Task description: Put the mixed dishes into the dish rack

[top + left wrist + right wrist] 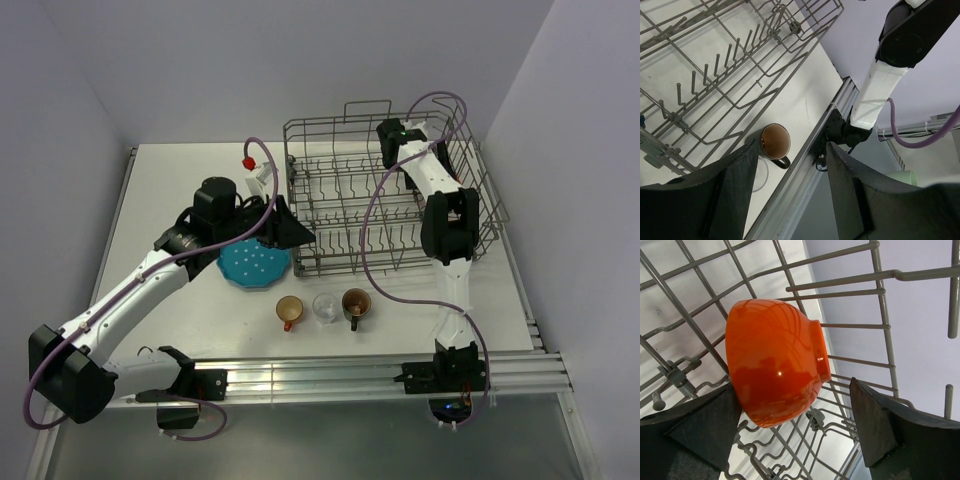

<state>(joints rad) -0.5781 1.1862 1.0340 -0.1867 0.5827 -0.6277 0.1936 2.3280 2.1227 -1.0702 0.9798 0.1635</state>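
Observation:
The orange-red bowl point(772, 360) lies on its side on the tines inside the grey wire dish rack point(330, 262). My right gripper point(795, 390) stands open around it, the left pad beside the bowl and the right pad well apart. From above, that gripper point(388, 135) is at the rack's far right and hides the bowl. My left gripper point(290, 232) hovers open at the rack's front left corner, over the far edge of the teal dotted plate point(255, 266). Nothing is between its fingers point(792, 150). The orange cup point(289, 310), clear glass point(325, 307) and brown mug point(355, 303) stand in a row.
The rack's tines and tall side wires point(880, 290) surround the right gripper closely. The brown mug point(776, 141) stands close to the rack's front wall point(715, 75). A metal rail point(330, 375) runs along the table's near edge. Purple cables loop over both arms.

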